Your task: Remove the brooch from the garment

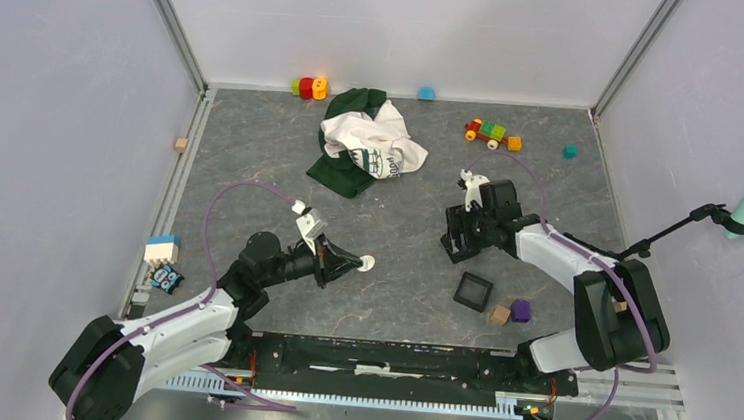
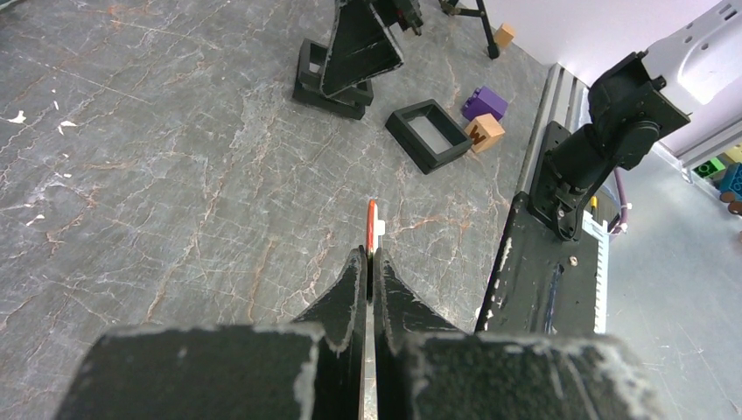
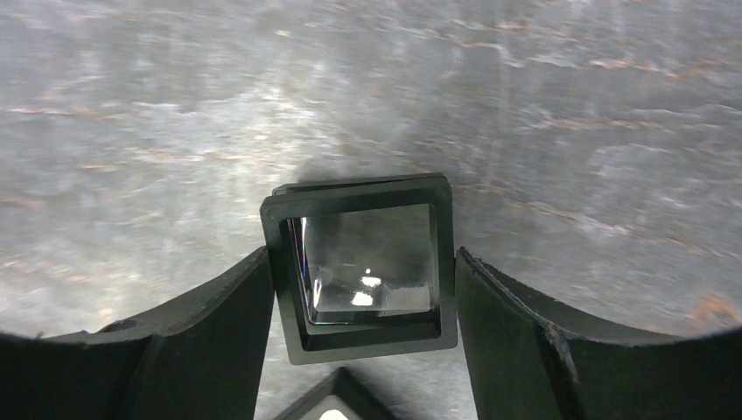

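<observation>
My left gripper (image 1: 352, 262) is shut on the brooch (image 1: 366, 263), well above the table's near middle. In the left wrist view the brooch (image 2: 372, 226) is a thin orange-red disc seen edge-on, pinched between the closed tips of the gripper (image 2: 371, 258). The garment (image 1: 368, 145), green and cream with printed lettering, lies crumpled at the back centre, well apart from both arms. My right gripper (image 1: 458, 239) is down on the table to the right. In the right wrist view the gripper (image 3: 359, 262) has a finger pressed on each side of a small black square box (image 3: 359, 262) with a clear window.
A second black square frame (image 1: 473, 291), a tan wooden cube (image 1: 498, 314) and a purple block (image 1: 521, 310) lie near the right arm's base. Toy blocks (image 1: 307, 87) and a toy car (image 1: 492, 133) sit along the back. A white-and-blue block (image 1: 161, 250) is at the left edge.
</observation>
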Robot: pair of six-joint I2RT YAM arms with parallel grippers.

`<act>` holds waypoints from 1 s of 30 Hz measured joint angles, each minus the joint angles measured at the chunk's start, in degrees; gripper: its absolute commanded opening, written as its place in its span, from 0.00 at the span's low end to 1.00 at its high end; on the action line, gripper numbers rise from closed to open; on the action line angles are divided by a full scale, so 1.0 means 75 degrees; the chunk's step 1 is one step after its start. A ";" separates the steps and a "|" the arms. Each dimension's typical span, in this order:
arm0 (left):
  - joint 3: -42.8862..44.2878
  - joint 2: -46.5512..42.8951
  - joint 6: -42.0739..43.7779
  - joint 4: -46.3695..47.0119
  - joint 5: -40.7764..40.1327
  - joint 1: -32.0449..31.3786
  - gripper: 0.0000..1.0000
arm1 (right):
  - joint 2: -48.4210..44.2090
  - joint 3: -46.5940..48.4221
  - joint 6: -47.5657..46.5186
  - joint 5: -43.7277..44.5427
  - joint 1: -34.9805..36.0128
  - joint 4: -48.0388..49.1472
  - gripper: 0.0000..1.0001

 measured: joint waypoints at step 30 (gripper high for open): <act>0.0775 0.1620 0.0714 0.0731 -0.0437 -0.0466 0.02 | -0.1008 -0.1008 0.2964 -0.3829 0.1096 0.1836 0.62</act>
